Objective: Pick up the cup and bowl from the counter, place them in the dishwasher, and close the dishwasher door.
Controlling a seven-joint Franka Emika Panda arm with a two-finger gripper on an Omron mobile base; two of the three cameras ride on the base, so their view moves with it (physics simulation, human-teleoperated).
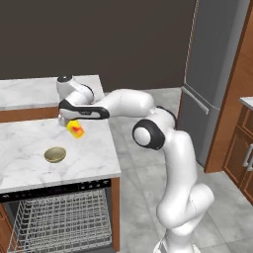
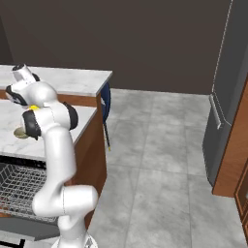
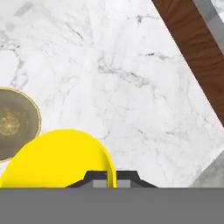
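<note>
Rack (image 1: 59, 217) sits nearest, under the tabletop (image 1: 29, 163). Fingers (image 3: 111, 178) pinch the cup (image 1: 75, 129) rim, lifted. Bowl (image 1: 55, 154) lies just left.

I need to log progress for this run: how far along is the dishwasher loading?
Early stage. Nothing is loaded yet: the dishwasher's wire rack holds no dishes. In hand: the tool is shut on the rim of the yellow cup, held tilted above the counter. Left: rack the cup, fetch the bowl sitting on the counter, then shut the dishwasher door.
</note>
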